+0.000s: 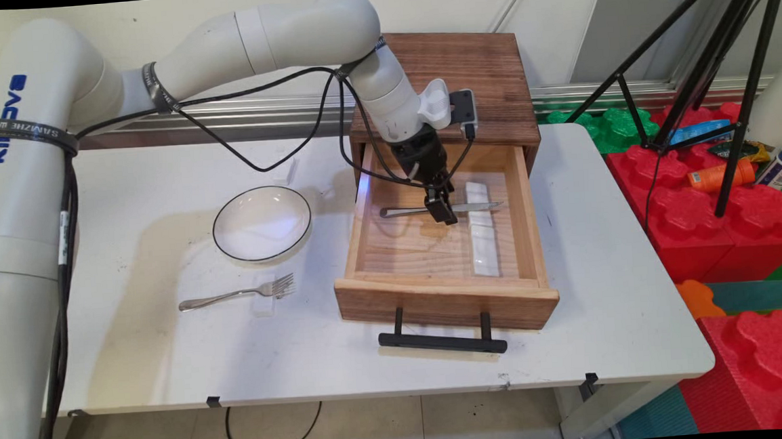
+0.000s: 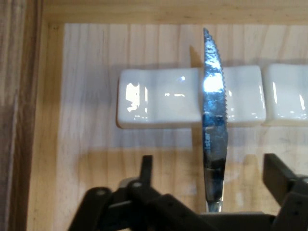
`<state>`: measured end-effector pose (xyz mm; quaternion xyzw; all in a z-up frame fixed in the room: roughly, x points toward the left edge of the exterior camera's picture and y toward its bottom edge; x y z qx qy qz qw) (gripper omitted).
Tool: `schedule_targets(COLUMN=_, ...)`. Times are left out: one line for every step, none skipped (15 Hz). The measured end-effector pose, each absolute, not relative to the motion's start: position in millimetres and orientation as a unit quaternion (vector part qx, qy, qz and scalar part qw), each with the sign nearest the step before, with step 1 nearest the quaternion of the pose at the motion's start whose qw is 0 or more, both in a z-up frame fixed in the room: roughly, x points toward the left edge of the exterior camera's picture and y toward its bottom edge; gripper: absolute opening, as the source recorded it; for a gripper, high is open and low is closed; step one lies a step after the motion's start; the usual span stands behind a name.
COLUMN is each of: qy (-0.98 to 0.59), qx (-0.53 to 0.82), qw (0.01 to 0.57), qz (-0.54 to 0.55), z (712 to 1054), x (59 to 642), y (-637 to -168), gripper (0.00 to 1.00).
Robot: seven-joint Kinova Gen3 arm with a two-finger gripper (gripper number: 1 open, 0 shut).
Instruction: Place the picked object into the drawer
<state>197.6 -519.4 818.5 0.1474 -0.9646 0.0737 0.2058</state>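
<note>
We see the open drawer walled on all four sides by wooden boards, so entry is from above only; its left half of floor lies bare, while the knife spans the back half crosswise, its blade lying over the white rests lined along the right wall. On the table, the bowl and fork occupy the left, and the right stretch lies bare, bounded by red blocks and tripod legs. Behind the drawer, the wooden cabinet blocks the back.

White arm, black cables, black pincer
</note>
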Motion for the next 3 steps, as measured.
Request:
schedule_targets(qy=-0.964, qx=0.148, qw=0.206, qz=0.074, z=818.7, x=197.9, y=-519.5, gripper=1.0)
schedule_targets(qy=-0.964, qx=0.149, qw=0.207, qz=0.075, z=819.1, x=198.6, y=-519.7, gripper=1.0)
schedule_targets(qy=-0.964, qx=0.149, qw=0.209, qz=0.075, z=821.0, x=199.7, y=-519.4, gripper=1.0)
